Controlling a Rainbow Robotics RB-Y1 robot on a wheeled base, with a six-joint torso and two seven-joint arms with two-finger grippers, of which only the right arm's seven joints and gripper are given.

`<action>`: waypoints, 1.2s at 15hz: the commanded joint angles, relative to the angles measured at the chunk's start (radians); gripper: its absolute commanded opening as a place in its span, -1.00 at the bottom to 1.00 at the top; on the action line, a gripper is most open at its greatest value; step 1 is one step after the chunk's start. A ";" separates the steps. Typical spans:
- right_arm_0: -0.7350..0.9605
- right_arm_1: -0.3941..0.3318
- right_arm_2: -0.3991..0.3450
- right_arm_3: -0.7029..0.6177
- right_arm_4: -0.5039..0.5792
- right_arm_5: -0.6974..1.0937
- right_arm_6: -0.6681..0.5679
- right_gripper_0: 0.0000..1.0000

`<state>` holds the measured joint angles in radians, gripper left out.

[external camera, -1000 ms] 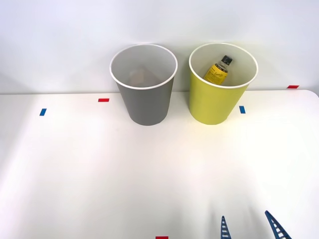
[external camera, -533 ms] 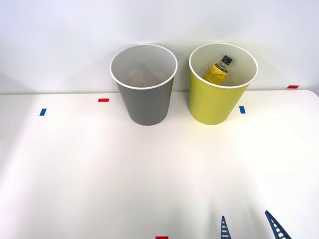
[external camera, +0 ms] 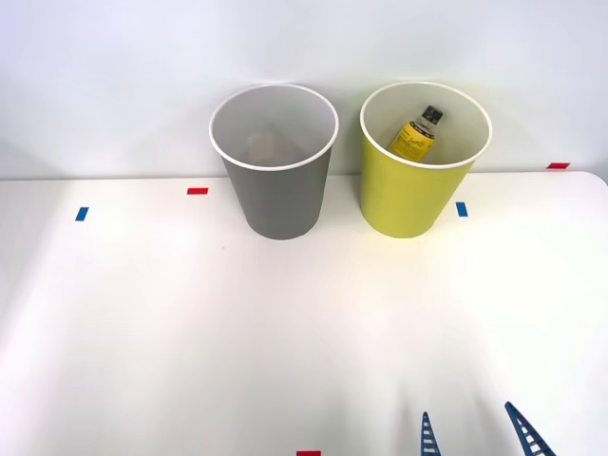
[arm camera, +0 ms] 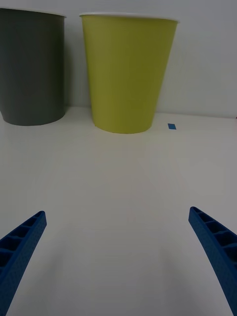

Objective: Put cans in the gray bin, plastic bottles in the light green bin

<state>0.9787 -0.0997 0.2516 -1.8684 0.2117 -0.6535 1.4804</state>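
Progress looks far along, judging from how things lie: the plastic bottle (external camera: 418, 133), black-capped with a yellow label, already rests inside the light green bin (external camera: 408, 204), leaning against its far inner wall, well ahead of the right gripper (external camera: 475, 435) and a little to its left. The gray bin (external camera: 280, 204) stands just beside the green one, further to the gripper's left and equally far ahead; something pale and faint sits low in its white interior, too indistinct to call a can with any certainty. No can lies on the white table (external camera: 190, 332) anywhere between the gripper and the bins, so either the can is already down in the gray bin or it is out of sight; I cannot tell which. The gripper hangs low over the near edge of the table, its blue ribbed fingers (arm camera: 19, 247) spread wide apart with nothing between them, bare tabletop filling the gap. In the wrist view the light green bin (arm camera: 127, 74) rises almost straight ahead of the gripper (arm camera: 118, 256) and the gray bin (arm camera: 32, 69) to one side, both upright and well apart from the fingertips. Small blue and red tape marks dot the table. As a judgement, the bottle half of the job is done and little, if anything, remains
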 commanded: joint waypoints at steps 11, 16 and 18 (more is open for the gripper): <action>0.000 0.000 0.000 0.000 0.000 0.000 0.000 1.00; 0.000 0.000 0.000 0.000 0.000 0.000 0.000 1.00; 0.000 0.000 0.000 0.000 0.000 0.000 0.000 1.00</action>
<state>0.9787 -0.0997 0.2516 -1.8684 0.2117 -0.6535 1.4803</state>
